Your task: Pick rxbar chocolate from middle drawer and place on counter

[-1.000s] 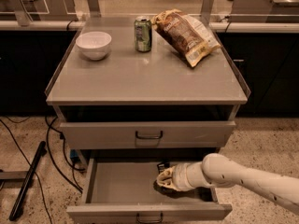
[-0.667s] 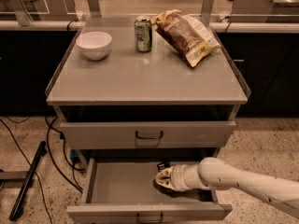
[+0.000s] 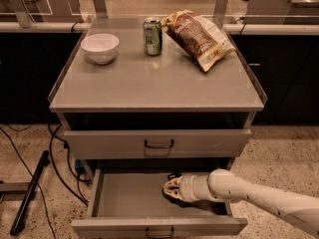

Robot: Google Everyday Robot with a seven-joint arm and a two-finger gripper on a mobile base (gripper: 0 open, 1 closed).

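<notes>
The middle drawer [image 3: 124, 198] is pulled open at the bottom of the view, showing its bare grey floor. My gripper [image 3: 170, 189] reaches into it from the right on a white arm and sits low over the floor, right of the drawer's middle. The rxbar chocolate is hidden; a small dark shape shows just behind the gripper, and I cannot tell what it is. Above it all, the counter [image 3: 154, 81] spreads broad and grey.
On the counter stand a white bowl [image 3: 100, 47], a green can [image 3: 152, 36] and a brown-and-yellow chip bag [image 3: 197, 38]. The drawer [image 3: 158, 143] above the open one is shut. Cables and a dark bar [image 3: 29, 193] lie on the floor at left.
My gripper has slid slightly to the left inside the open drawer. Everything on the counter stays put.
</notes>
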